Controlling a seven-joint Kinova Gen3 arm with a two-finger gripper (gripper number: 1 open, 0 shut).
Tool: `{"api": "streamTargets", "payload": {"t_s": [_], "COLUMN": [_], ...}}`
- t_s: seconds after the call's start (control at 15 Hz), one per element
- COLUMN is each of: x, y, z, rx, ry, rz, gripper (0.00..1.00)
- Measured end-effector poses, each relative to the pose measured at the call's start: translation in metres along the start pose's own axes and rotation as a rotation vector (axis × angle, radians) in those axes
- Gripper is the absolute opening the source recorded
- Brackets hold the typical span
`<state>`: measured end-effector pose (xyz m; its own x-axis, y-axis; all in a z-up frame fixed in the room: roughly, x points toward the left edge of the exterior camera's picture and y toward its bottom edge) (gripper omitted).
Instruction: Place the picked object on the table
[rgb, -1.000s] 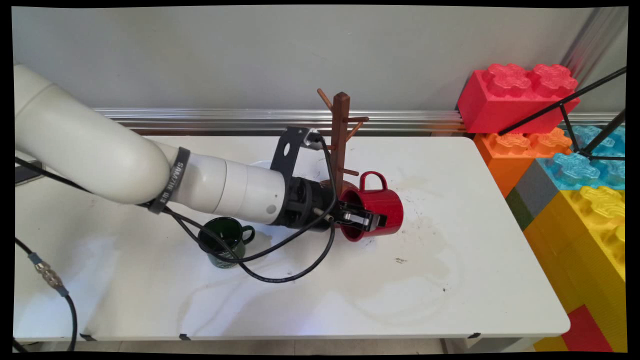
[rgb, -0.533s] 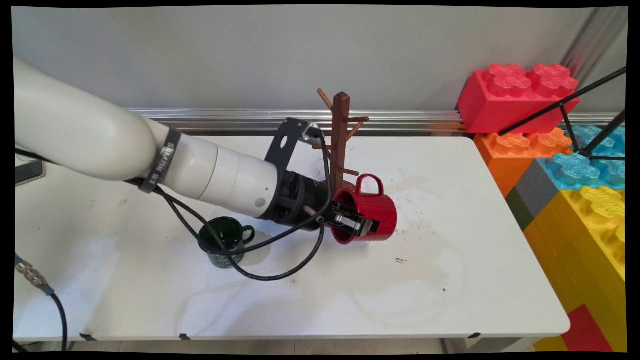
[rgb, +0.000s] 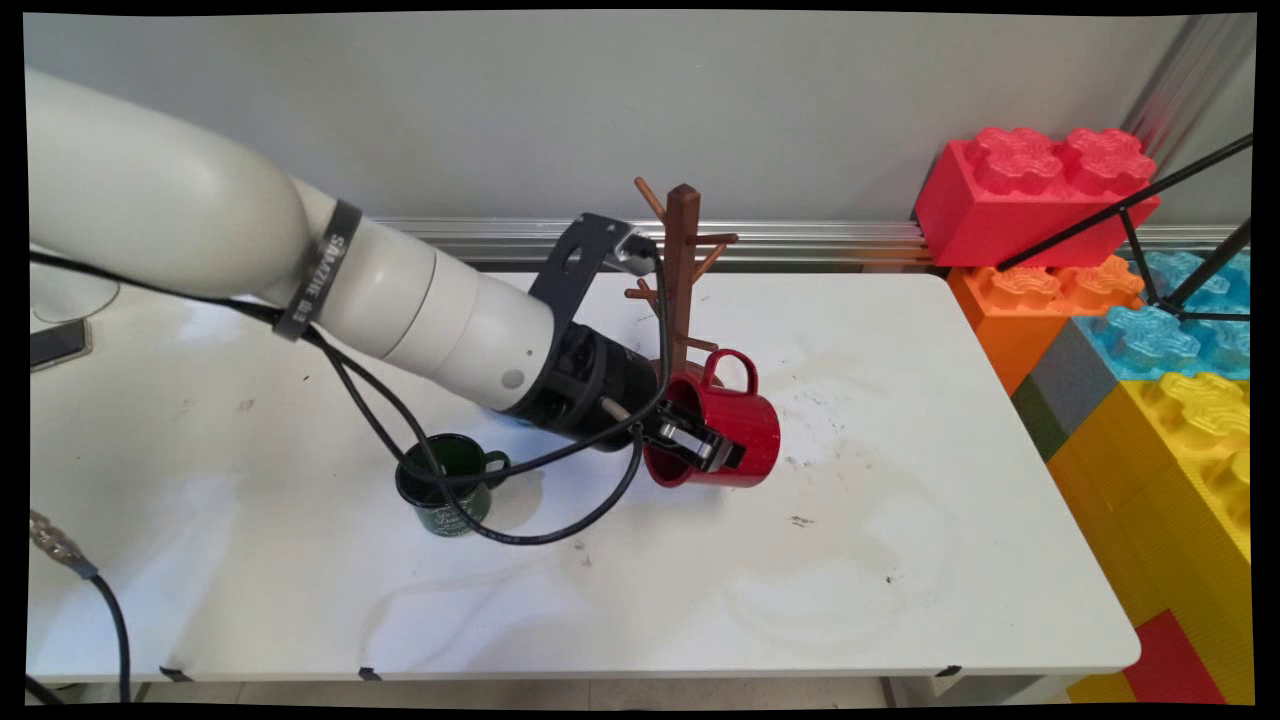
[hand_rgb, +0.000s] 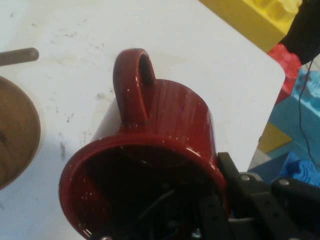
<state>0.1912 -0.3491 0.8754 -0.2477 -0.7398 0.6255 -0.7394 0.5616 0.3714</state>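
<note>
Table (rgb: 900, 600): white top, marked with faint ring stains (rgb: 830, 600) and dark specks (rgb: 800, 520).
Mug tree (rgb: 681, 270): brown wood, upright near the table's far edge, pegs angled outward, round base.
Green mug (rgb: 445, 490): dark, upright, mouth up, handle to the picture's right; stands left of the mug tree and nearer the camera.
Toy bricks: oversized, stacked off the table's right end; red brick (rgb: 1030, 195) on orange brick (rgb: 1040, 300), blue brick (rgb: 1160, 335) and yellow brick (rgb: 1180, 450) beside them.
Black rods (rgb: 1130, 210): thin, crossing in front of the bricks.
Metal rail (rgb: 820, 240): runs along the grey wall (rgb: 500, 110) behind the table.
</note>
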Motion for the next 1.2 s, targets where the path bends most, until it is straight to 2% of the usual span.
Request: {"api": "streamTargets", "payload": {"t_s": [0.27,0.47,1.2], "x": [0.011,0.022,0.051], "y": [0.001,0.001,0.014], "z": [-0.005,-0.010,-0.024], "rx": [0.033,0.077,0.172], "ry": [-0.056,-0.122,-0.334], "rz": [0.015,0.044,0.140], "gripper": [0.00,0.00,0.00]}}
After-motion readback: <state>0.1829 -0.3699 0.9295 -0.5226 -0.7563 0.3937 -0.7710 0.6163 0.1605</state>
